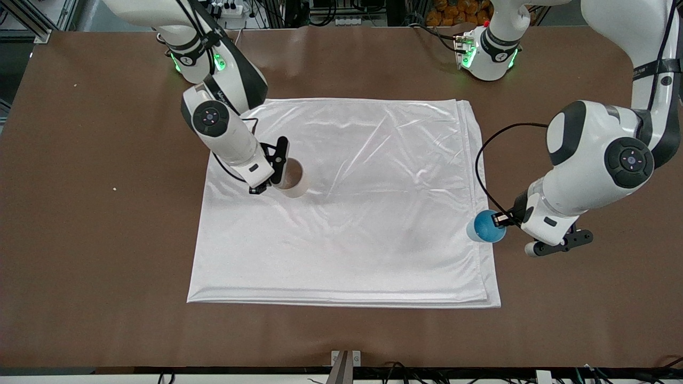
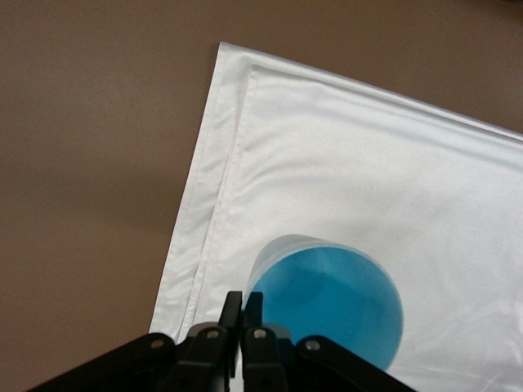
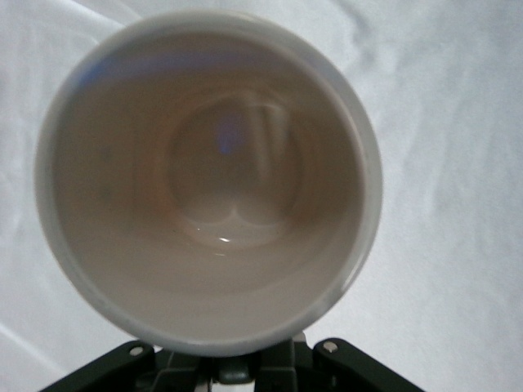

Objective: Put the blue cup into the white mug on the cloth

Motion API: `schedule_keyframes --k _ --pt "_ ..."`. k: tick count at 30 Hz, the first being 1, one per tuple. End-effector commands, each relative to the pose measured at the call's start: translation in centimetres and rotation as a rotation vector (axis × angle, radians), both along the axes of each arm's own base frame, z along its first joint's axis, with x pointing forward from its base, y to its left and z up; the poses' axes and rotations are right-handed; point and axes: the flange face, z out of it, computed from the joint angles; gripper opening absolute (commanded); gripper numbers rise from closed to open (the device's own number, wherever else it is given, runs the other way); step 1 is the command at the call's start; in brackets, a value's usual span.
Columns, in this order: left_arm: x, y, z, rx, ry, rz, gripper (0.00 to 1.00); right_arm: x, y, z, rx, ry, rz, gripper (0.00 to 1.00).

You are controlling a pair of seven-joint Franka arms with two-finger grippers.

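Observation:
The white mug [image 1: 294,180] is held upright above the cloth [image 1: 363,234], toward the right arm's end. It fills the right wrist view [image 3: 208,180] and is empty inside. My right gripper [image 1: 274,180] is above the mug, shut on it at the rim's edge [image 3: 245,367]. My left gripper [image 1: 500,219] is shut on the rim of the blue cup [image 1: 484,226] at the cloth's edge toward the left arm's end. In the left wrist view the fingers [image 2: 234,304] pinch the cup's wall, with its sky-blue inside [image 2: 331,306] showing over the cloth [image 2: 368,163].
The brown table [image 1: 106,240] surrounds the cloth on all sides. The cloth has layered folded edges [image 2: 204,212] toward the left arm's end. The arms' bases and cables [image 1: 488,53] stand along the table's edge farthest from the front camera.

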Motion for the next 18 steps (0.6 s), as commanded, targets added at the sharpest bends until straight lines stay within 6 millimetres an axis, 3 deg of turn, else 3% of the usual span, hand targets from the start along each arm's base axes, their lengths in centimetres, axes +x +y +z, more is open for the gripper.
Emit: schedule_keyframes --k 1,6,18 --pt "-0.5 -0.7 0.5 0.0 0.011 0.026 0.0 0.2 3.1 -1.3 -0.017 -0.024 -0.058 0.0" --pt "-0.6 -1.2 0.4 -0.001 0.013 0.022 0.0 0.1 5.4 -2.5 -0.041 -0.035 -0.085 0.0" --pt "-1.1 -2.4 0.4 0.004 0.029 0.026 0.0 -0.2 8.5 -6.0 -0.027 -0.01 -0.127 0.0"
